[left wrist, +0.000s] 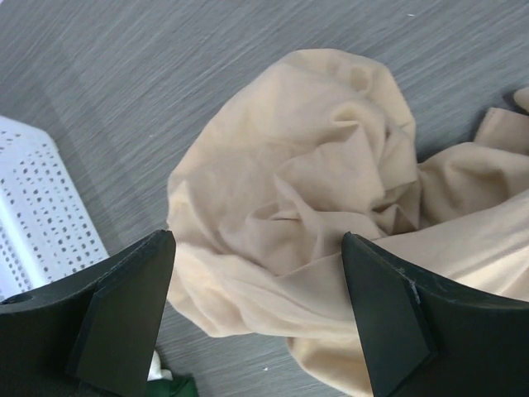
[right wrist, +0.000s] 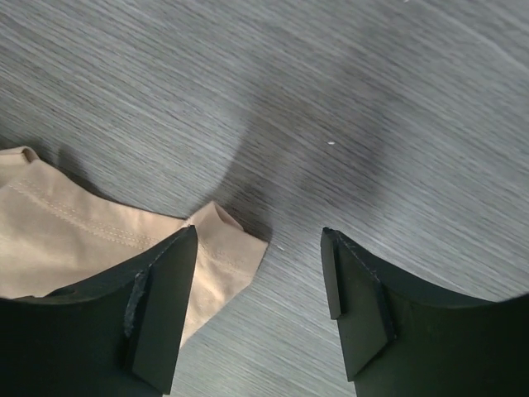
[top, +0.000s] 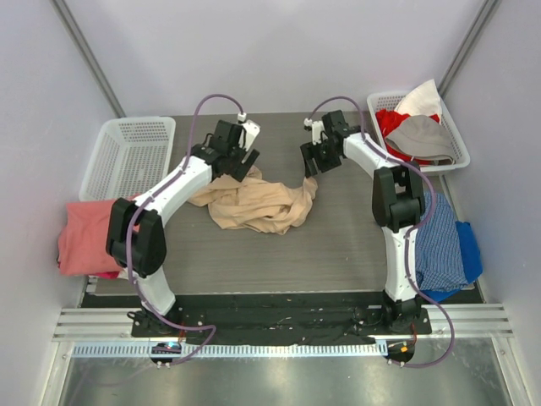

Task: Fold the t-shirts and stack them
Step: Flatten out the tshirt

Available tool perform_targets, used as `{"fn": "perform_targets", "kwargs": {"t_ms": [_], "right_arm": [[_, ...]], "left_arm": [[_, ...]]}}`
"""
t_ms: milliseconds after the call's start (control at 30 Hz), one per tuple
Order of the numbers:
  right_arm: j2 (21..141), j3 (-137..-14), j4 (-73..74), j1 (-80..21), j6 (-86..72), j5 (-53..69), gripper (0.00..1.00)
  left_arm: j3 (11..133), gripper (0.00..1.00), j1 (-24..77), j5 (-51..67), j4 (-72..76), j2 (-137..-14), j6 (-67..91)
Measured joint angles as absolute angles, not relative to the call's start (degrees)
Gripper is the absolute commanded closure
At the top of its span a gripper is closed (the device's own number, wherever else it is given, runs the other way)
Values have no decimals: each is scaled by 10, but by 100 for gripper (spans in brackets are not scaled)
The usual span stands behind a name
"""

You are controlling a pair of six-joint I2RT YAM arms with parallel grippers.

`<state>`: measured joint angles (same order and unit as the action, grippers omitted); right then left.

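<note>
So, looking at the tan t-shirt [top: 258,203] crumpled in a heap in the middle of the table [top: 338,245], between the two arms, not folded yet. Got the left gripper [left wrist: 254,240] hanging over the heap's left end, jaws spread wide, pinching nothing. Same deal with the right gripper [right wrist: 258,236]: jaws apart, empty, right at the shirt's right-hand corner, one finger overlapping the hem, can't tell if touching. Also spotted the salmon-pink t-shirt [top: 84,237] off at the table's left edge, well apart from the tan one, near a white basket [top: 95,165].
</note>
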<state>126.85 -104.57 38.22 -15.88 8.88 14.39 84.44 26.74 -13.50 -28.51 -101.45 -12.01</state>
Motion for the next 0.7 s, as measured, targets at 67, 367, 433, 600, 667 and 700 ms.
{"fn": "perform_targets", "kwargs": {"t_ms": [67,367,433,600,667,700], "right_arm": [[1274,-1046,382,-162,89,144,34],[1282,-1046,380,-179,88,144,36],[1287,-1046,380,-183,89,144,39],[1291,-1046,380,-190,89,142,60],[1291,-1045,379,-191,91,140,73],[1291,-1044,378,-192,92,138,93]], "left_arm": [[843,13,258,-135,-285,-1008,-122],[842,13,233,-135,-284,-976,-125],[842,13,232,-135,-284,-976,-125],[841,13,231,-135,-284,-976,-125],[840,14,228,-135,-284,-976,-125],[838,14,225,-134,-283,-976,-125]]}}
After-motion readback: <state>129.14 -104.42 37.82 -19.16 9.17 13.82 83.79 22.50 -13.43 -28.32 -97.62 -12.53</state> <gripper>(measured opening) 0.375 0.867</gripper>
